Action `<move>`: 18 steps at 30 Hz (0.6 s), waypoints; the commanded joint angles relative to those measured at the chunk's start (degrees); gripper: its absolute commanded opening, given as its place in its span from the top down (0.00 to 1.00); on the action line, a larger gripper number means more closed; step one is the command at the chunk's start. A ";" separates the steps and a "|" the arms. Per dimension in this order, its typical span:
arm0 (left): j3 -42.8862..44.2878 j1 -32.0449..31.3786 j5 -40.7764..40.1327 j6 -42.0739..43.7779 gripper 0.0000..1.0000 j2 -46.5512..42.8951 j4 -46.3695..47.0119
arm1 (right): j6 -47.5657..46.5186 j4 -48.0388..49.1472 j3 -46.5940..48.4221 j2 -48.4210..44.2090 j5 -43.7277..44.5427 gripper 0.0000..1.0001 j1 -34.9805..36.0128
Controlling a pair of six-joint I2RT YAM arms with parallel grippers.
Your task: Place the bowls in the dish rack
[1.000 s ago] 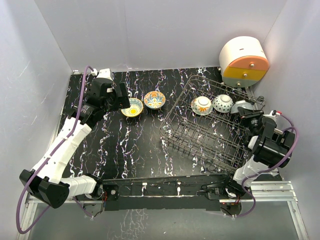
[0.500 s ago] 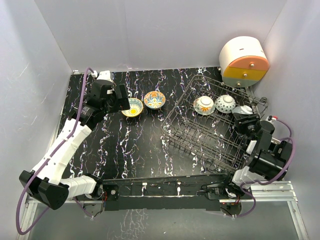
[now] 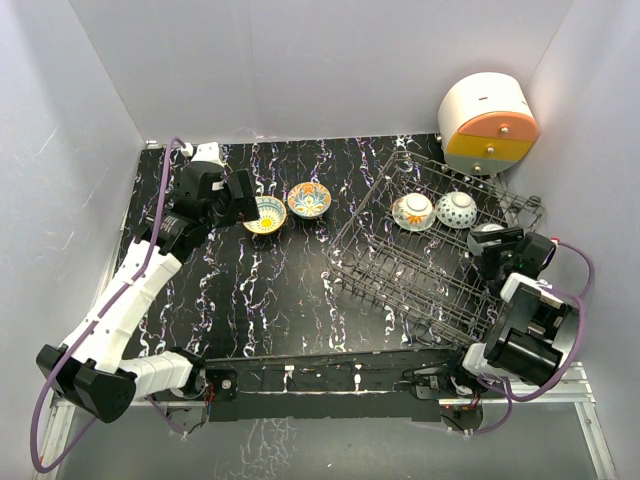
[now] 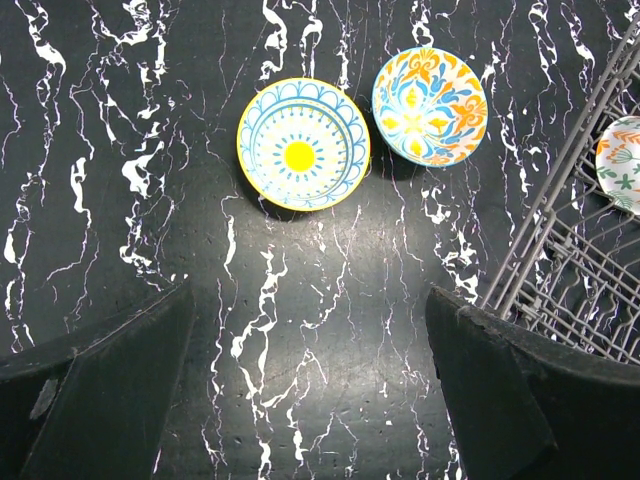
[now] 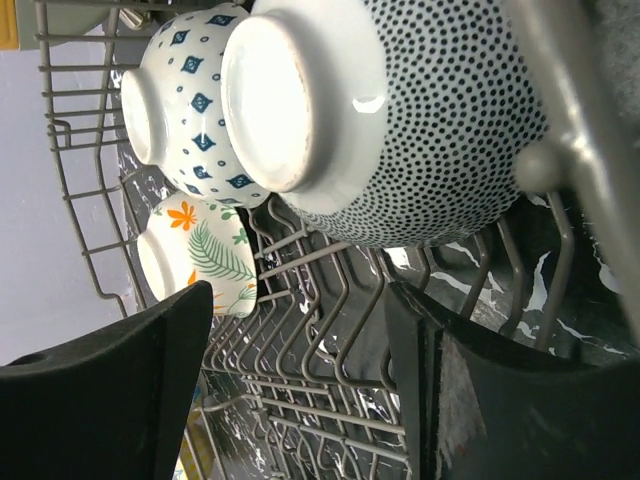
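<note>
Two bowls sit on the black marbled table: a yellow-and-blue one (image 4: 303, 143) (image 3: 266, 214) and an orange floral one (image 4: 430, 105) (image 3: 309, 199). My left gripper (image 4: 308, 300) (image 3: 236, 198) hovers open high above the table, nothing between its fingers. Three bowls sit upside down in the dish rack (image 3: 420, 262) (image 5: 330, 300): a leaf-patterned one (image 5: 200, 255) (image 3: 412, 211), a blue-diamond one (image 5: 180, 100) (image 3: 456, 209) and a black-dotted one (image 5: 440, 130) (image 3: 487, 231). My right gripper (image 5: 300, 310) (image 3: 497, 252) is open just below the dotted bowl, with only rack wires between its fingers.
A round white-and-orange appliance (image 3: 488, 122) stands at the back right, behind the rack. White walls close in the table on the left, back and right. The rack's edge (image 4: 585, 250) lies right of the orange floral bowl.
My right gripper has opened, let go of the dotted bowl in the rack and drawn back towards the near edge. The rack and its bowls shifted slightly right. The left arm barely moved.
</note>
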 commanded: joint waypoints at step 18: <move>-0.03 -0.23 5.32 5.21 0.03 -0.89 1.68 | -6.79 -17.56 20.10 -6.96 3.19 0.01 1.58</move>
